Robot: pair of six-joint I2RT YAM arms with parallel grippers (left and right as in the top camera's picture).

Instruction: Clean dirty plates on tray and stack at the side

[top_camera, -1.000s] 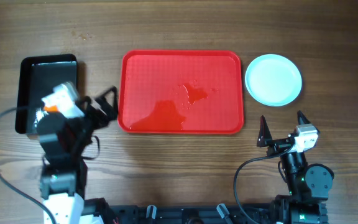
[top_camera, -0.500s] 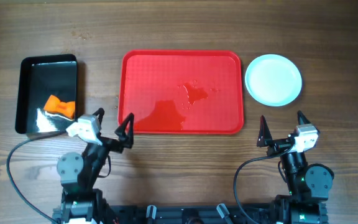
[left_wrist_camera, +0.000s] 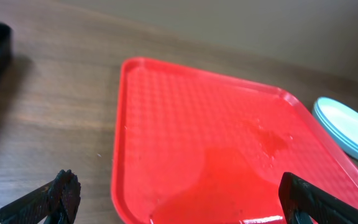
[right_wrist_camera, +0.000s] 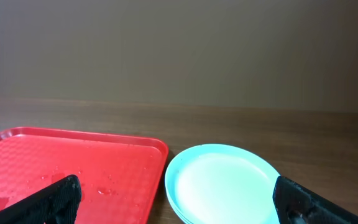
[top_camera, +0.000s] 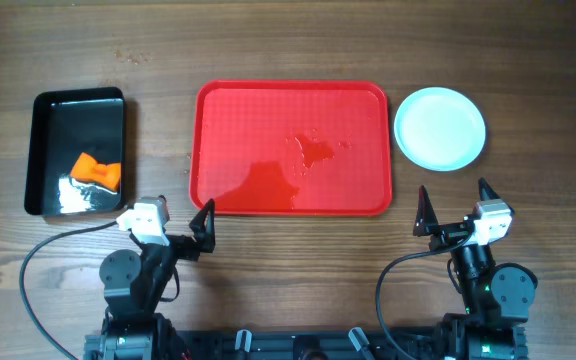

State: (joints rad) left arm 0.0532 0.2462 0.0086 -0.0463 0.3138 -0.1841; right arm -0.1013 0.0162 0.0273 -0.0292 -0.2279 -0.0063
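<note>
Beside the wet red tray (top_camera: 290,148), just off its right end, the plates (top_camera: 440,128) sit stacked, their layered rims clearest from the left wrist. Both the left gripper (top_camera: 182,212) and the right gripper (top_camera: 453,195) stand spread apart, holding nothing

Red tray (top_camera: 238,120): one.
Plates (top_camera: 440,128): a single stack; from the left wrist view at least two rims show, and the exact number is hard to tell.
Black bin (top_camera: 78,95): one.
Orange piece (top_camera: 96,172) in the bin: one.
Grippers: two, the left gripper (top_camera: 183,212) and the right gripper (top_camera: 452,195).
Cables (top_camera: 38,262): two, one per arm.
</note>
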